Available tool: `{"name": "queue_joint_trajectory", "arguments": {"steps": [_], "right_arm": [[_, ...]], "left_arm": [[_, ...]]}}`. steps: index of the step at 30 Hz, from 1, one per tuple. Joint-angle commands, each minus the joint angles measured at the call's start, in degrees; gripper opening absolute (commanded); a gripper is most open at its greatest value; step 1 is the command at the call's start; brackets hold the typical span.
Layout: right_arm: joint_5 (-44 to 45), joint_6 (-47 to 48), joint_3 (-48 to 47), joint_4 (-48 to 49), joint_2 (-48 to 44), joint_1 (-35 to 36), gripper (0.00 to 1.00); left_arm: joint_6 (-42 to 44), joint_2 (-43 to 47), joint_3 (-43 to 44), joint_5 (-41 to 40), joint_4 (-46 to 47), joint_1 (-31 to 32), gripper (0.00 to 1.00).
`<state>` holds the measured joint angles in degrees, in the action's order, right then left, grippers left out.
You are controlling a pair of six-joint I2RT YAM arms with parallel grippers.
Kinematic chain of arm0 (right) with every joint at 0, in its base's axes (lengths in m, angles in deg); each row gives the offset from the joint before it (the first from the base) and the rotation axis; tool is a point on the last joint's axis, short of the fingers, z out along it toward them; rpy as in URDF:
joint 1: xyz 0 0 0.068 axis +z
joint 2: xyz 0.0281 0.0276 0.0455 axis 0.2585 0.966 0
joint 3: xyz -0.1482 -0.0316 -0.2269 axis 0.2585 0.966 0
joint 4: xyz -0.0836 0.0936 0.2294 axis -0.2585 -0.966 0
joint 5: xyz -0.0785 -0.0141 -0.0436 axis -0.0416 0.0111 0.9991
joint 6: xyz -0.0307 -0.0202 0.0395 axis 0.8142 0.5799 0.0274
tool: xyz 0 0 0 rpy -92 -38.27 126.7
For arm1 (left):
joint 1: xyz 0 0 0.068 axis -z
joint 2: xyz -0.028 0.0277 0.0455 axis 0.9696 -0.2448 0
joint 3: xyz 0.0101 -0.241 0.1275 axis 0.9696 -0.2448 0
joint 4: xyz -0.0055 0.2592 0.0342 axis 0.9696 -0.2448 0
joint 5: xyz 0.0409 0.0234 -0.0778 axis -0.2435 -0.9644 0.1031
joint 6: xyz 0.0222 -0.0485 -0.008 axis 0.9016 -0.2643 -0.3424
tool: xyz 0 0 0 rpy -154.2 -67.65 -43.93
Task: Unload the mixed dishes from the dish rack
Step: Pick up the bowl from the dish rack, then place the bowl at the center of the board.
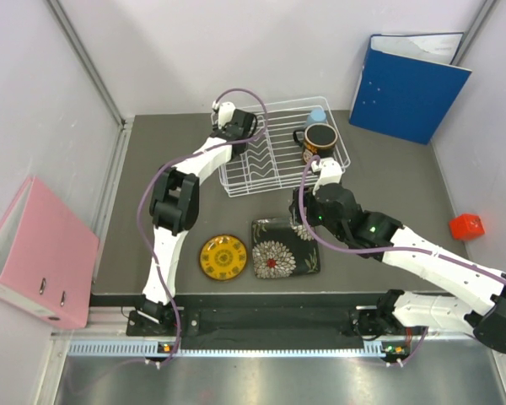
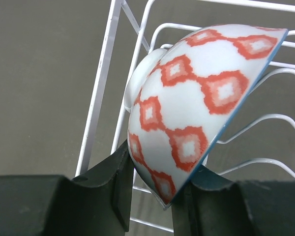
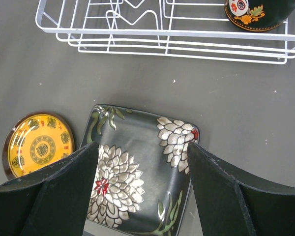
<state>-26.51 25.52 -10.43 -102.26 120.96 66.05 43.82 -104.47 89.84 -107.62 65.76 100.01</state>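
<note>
The left end effector [image 2: 157, 174] pinches the lower rim of the bowl [image 2: 196, 98] at the far left corner of the rack [image 1: 278, 160]. The bowl stands on edge with its patterned outside toward the wrist camera. Its inside is hidden. In the top view the end effector covers most of it. It cannot be determined whether the bowl rests on the wires.

The right end effector [image 3: 142, 147] is spread and holds nothing. It is poised over the black plate [image 1: 284, 247], which lies on the desk [image 1: 388, 181] near of the rack. Its fingers hide the plate's near corners, and they do not touch it.

The yellow plate [image 1: 223, 257] lies just left of the black plate.

The mug [image 1: 319, 137] stands in the rack's near right corner, with the cup [image 1: 318, 115] partly hidden behind it. In the right wrist view the frame edge cuts the mug off.
</note>
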Motion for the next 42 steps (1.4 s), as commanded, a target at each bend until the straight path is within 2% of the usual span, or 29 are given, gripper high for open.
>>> {"name": "queue_joint_trajectory", "arguments": {"steps": [1, 11, 20, 24, 27, 28, 29, 32, 35, 37, 42], "right_arm": [[0.0, -0.8, 0.0, 1.9, -0.7, -0.7, 0.72], [-0.3, -1.5, 0.1, 2.0, -1.1, -0.6, 0.72], [2.0, -0.2, -2.1, 1.1, -3.6, -1.8, 0.72], [2.9, -0.1, -4.1, 0.4, -4.1, -2.6, 0.72], [1.9, -1.1, -6.3, 0.3, -5.8, -5.2, 0.72], [1.0, -1.5, -7.2, 0.5, -6.2, -7.7, 0.72], [-0.2, -2.9, -7.7, 0.7, -7.0, -9.3, 0.83], [-8.3, -5.2, -9.2, 1.5, -6.5, -16.9, 0.99], [-15.2, -7.0, -11.6, 1.7, -3.5, -20.5, 1.00], [-18.3, -7.9, -12.7, 2.4, -2.0, -20.8, 1.00], [-25.6, -9.7, -15.1, 6.7, 3.4, -20.2, 1.00]], "left_arm": [[1.5, 9.7, 0.4, 4.2, 3.4, 0.5, 0.00], [2.4, 13.7, 5.0, 8.2, 2.9, 0.7, 0.00], [3.9, 19.5, 5.0, 13.1, 2.0, 0.8, 0.00], [2.5, 21.5, 6.3, 15.8, -2.5, 0.4, 0.00], [-1.7, 27.3, -0.9, 23.2, -0.3, -1.1, 0.00], [-3.2, 28.9, -6.2, 29.9, 0.9, -1.8, 0.00], [-6.5, 30.6, -8.7, 33.7, 3.4, -2.6, 0.00], [-10.6, 35.4, -17.3, 48.0, 7.8, -4.8, 0.00], [-12.6, 39.5, -23.7, 55.0, 9.6, -4.2, 0.00], [-13.3, 42.8, -28.4, 56.8, 11.8, -3.3, 0.00], [-11.8, 47.1, -33.6, 56.2, 10.4, 0.2, 0.00]]}}
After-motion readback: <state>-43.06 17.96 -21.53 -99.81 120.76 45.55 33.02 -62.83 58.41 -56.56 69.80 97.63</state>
